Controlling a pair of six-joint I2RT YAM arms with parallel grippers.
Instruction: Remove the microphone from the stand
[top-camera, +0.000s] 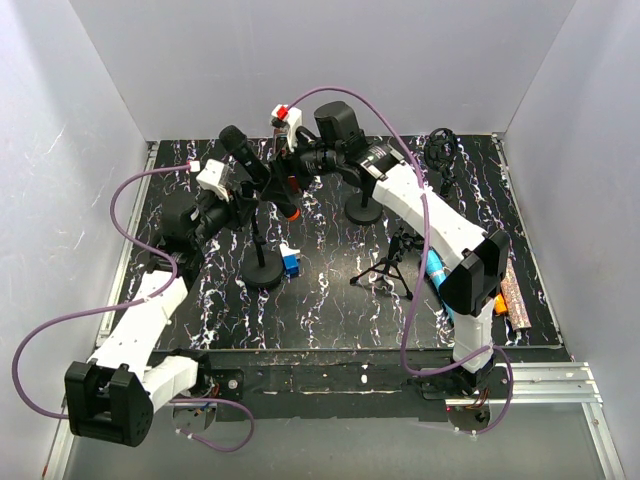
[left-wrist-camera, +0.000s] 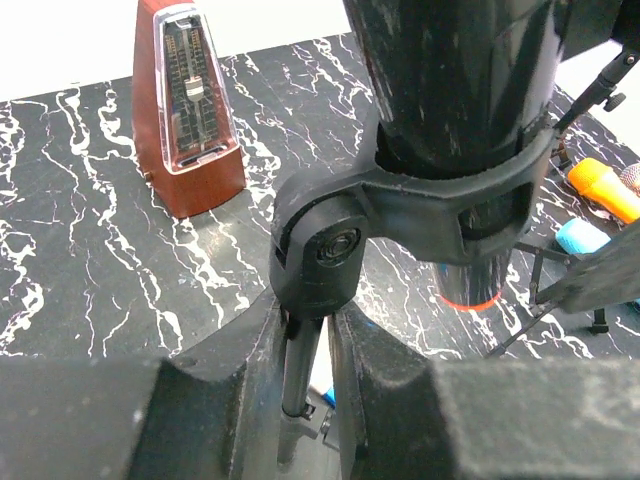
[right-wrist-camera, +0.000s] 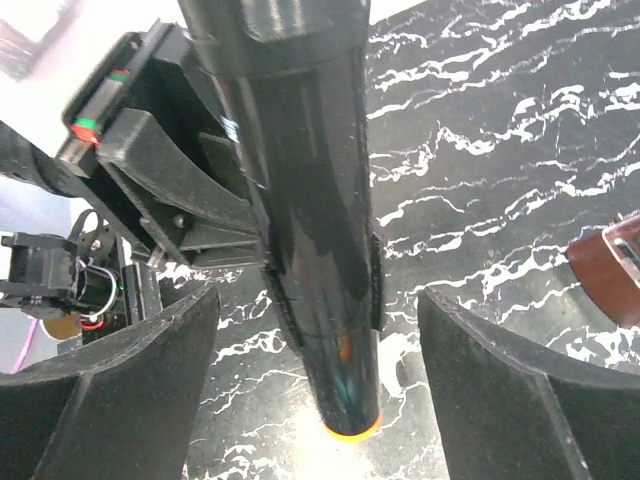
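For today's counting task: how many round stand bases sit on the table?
2: one base centre-left by the blue block, one farther back; more may be hidden.

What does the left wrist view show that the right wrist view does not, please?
Only the left wrist view: the stand's pivot, and its thin pole pinched in the shut left gripper. Only the right wrist view: the right gripper's open jaws flanking the microphone without touching it. Both: the microphone's black barrel, its orange end ring and the marbled table.
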